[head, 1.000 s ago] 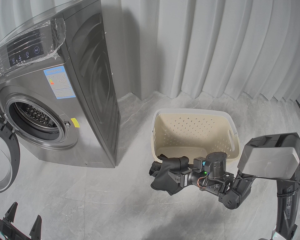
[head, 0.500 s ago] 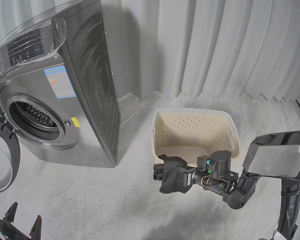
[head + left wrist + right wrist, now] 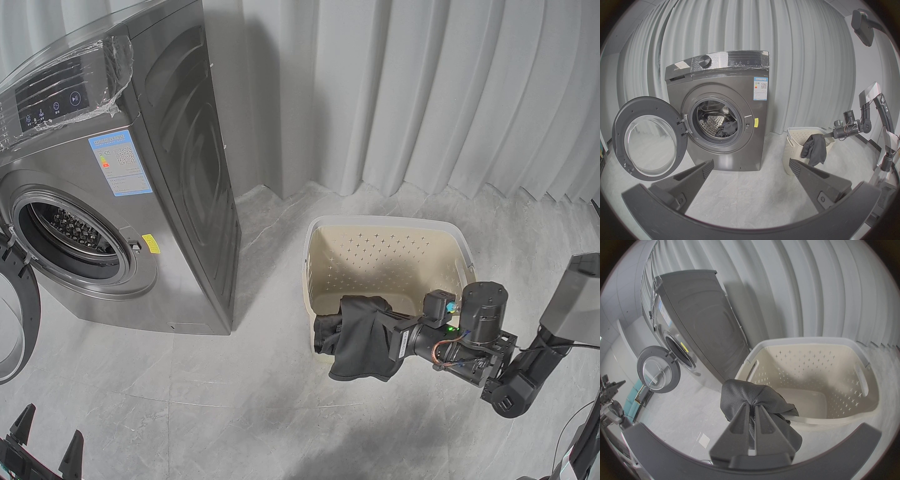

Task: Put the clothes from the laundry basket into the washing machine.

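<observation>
While the right gripper (image 3: 752,407) pinches its fingers close together on the dark garment (image 3: 362,344), the cloth bunches at the fingertips and hangs below them, over the near rim of the laundry basket (image 3: 387,220); the left gripper (image 3: 750,162) sits low, fingers wide, facing the washing machine (image 3: 718,109); its door (image 3: 647,137) stands open.

Washing machine (image 3: 181,156): grey metal casing, satin sheen. Crinkled clear plastic film (image 3: 94,75) over its panel, glossy. Drum (image 3: 709,122): shiny perforated steel. Laundry basket (image 3: 387,220): cream plastic, matt, smooth, pierced walls. Garment (image 3: 362,344): dark grey cloth, matt, fine-textured weave. Right claw (image 3: 752,405): dark matt plastic. Floor (image 3: 219,400): grey stone-look tile, smooth, faint gloss. Curtain (image 3: 437,94): white cloth, matt.
</observation>
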{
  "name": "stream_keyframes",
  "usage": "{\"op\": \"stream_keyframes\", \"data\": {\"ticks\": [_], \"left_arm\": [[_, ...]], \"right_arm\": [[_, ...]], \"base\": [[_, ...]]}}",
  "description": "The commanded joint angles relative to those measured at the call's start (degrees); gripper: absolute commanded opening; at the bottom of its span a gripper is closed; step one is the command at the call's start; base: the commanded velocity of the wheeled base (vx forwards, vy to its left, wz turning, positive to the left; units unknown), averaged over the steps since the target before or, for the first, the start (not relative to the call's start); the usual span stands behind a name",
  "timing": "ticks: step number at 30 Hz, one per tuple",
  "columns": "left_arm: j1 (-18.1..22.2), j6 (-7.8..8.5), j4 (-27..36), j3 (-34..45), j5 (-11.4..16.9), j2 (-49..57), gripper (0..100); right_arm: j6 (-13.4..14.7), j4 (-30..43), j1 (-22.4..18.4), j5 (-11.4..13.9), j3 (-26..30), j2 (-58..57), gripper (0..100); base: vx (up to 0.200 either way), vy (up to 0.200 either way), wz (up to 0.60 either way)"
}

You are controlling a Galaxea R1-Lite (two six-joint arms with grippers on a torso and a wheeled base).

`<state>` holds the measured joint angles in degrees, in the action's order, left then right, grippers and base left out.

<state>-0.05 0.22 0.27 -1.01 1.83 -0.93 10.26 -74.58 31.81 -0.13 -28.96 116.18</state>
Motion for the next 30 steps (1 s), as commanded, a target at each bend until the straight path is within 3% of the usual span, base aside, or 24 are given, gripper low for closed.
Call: {"op": "stream_keyframes", "data": {"ticks": [1,5,10,30], "left_arm": [[-0.04,-0.04,0.00,0.92,0.02,0.57,100],[-0.04,-0.04,0.00,1.01,0.02,0.57,100],[-0.04,-0.04,0.00,0.92,0.02,0.57,100],[-0.04,-0.13,0.00,0.92,0.02,0.57,100]], "right_arm": [[0.11,-0.04,0.27,-0.22,3.13,-9.92,0],[0.55,-0.04,1.33,-0.57,5.32,-16.95,0],[1.34,0.58,3.88,-2.94,6.64,-25.39,0],[0.11,5.59,6.34,-0.83,6.55,-38.74,0]], "base": [[0.000,0.000,0.00],[0.000,0.000,0.00],[0.000,0.000,0.00],[-0.010,0.000,0.00]]}}
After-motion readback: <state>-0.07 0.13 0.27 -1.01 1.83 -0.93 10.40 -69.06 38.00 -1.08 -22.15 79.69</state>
